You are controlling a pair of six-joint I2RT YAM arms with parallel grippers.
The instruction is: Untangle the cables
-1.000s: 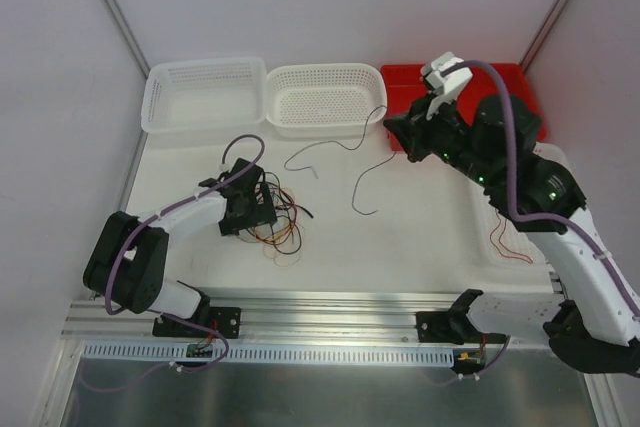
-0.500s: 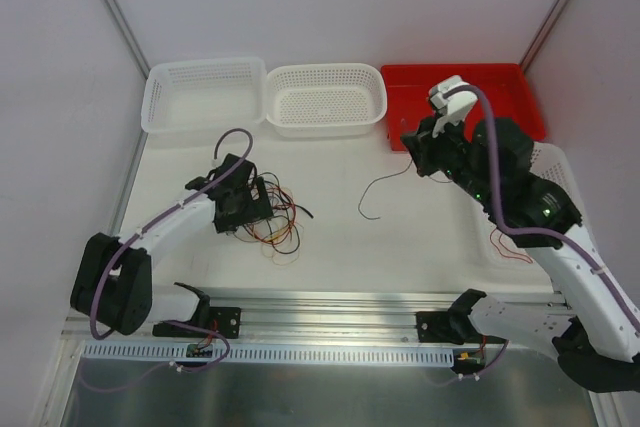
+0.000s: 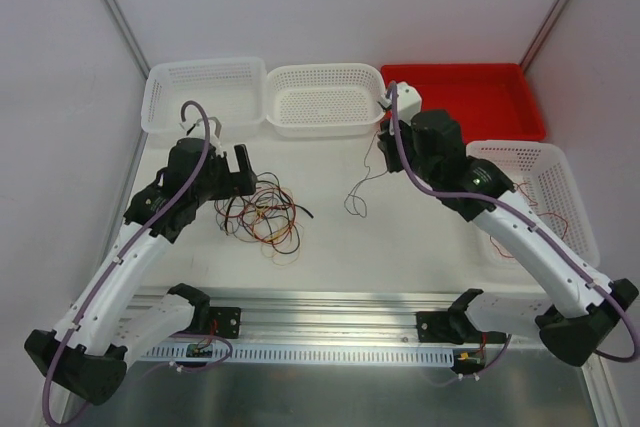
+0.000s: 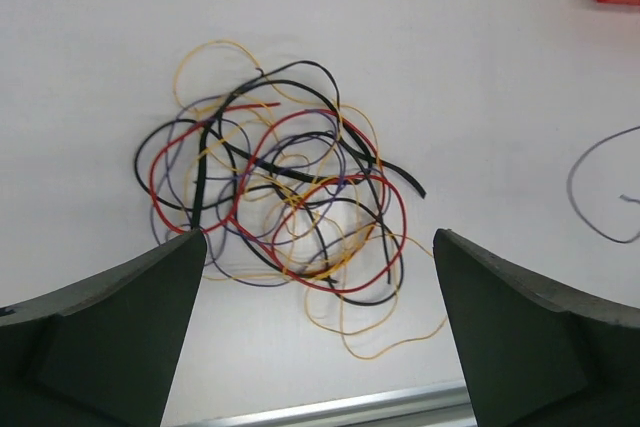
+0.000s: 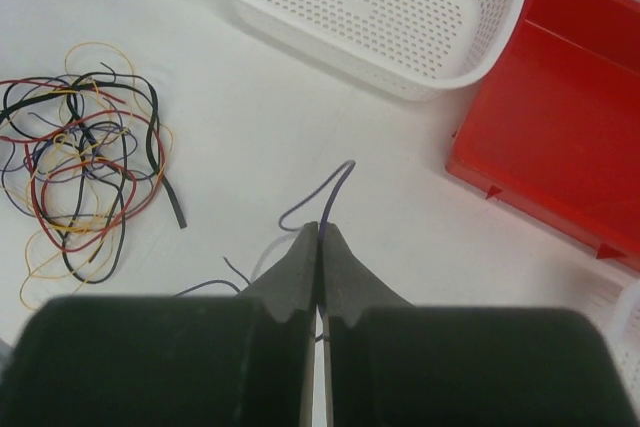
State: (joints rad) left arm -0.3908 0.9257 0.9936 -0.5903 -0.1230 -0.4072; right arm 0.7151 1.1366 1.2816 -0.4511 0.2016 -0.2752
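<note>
Moved: right arm has come lower near the red tray's front edge, still holding a purple-grey strand point(image 5: 336, 185); left arm has lifted off the bundle point(image 4: 290, 197) and drawn back.
Left gripper point(image 4: 318, 235): released, fingers spread wide, nothing between them. It hangs above the bundle, probably lining up another pick.
Right gripper point(image 5: 319, 235): clenched on the strand, which trails from the tips down toward the table.
Bundle: black, red, yellow and purple wires looped together on the table, left of centre, apart from the strand.
Strand: held high, judged so that its free end stays out of the bundle before it is sorted.
Wrist views: the left one shows which wires cross which. The right one shows the pinch itself, hidden from above.
Top view: it alone shows both arms, the middle basket point(image 3: 325, 97) just behind the right gripper, and red wires lying in the right basket point(image 3: 545, 172).
</note>
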